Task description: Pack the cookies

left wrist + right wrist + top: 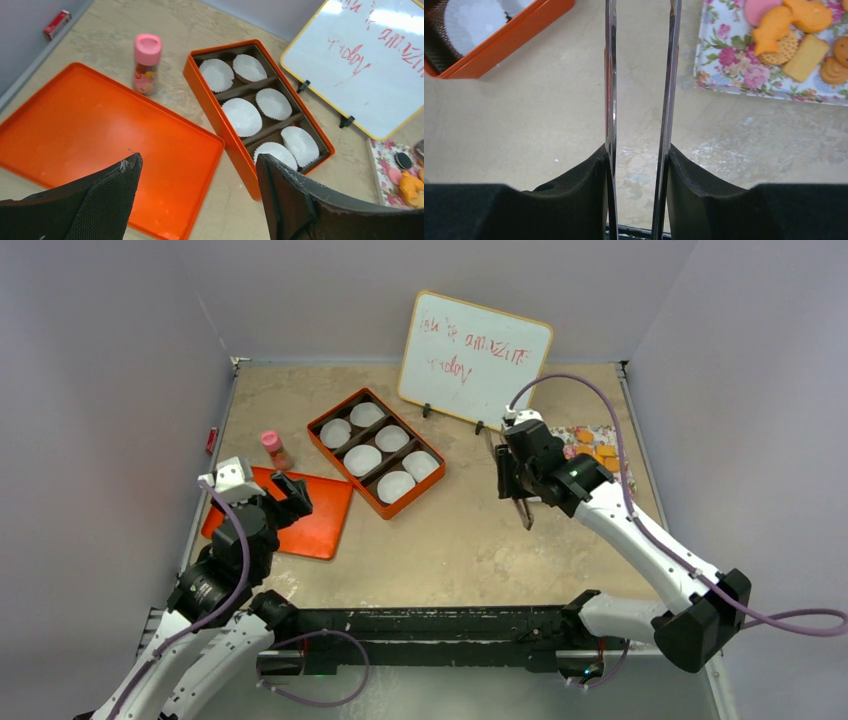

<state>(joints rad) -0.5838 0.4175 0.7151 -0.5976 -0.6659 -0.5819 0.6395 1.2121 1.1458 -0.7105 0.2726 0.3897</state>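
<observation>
The cookies [598, 453] lie on a flowered plate [577, 432] at the back right: orange ones, a pink one and a dark one. They also show in the right wrist view [794, 25] and the left wrist view [407, 177]. My right gripper [515, 478] is part open around metal tongs [524, 510], held above bare table left of the plate. In the right wrist view the tong blades [611, 75] run between my fingers [638, 150], their tips out of frame. My left gripper [290, 492] is open and empty above the orange lid [325, 515].
An orange box [345, 472] with white paper cups in brown compartments sits mid-table, also in the left wrist view [215, 120]. A pink-capped bottle [275, 450] stands beside the lid. A whiteboard [475, 358] leans at the back. A small red object [211, 440] lies at the left wall.
</observation>
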